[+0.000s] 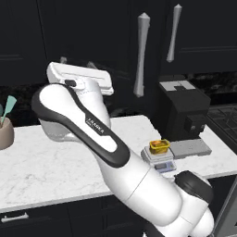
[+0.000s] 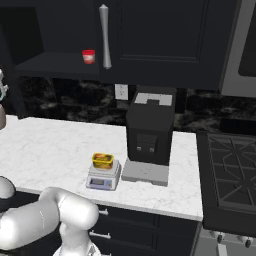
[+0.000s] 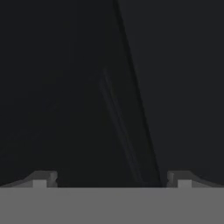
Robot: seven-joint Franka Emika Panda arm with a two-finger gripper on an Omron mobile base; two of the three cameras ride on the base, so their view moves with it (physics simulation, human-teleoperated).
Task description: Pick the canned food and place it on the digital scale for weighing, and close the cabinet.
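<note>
The yellow canned food sits on the plate of the light-grey digital scale, on the white marble counter. The black upper cabinet stands open on its left side, showing a dark shelf; a long silver handle hangs at the door's edge. My gripper is raised up left of the handles, close to the dark cabinet front. Its jaws are open with nothing between them. In the hand view there are dark panels and a slanted door edge.
A small red-and-white cup stands on the open cabinet shelf. A large black machine with a grey tray sits right of the scale. A stove lies further right. A utensil holder stands at the counter's left end.
</note>
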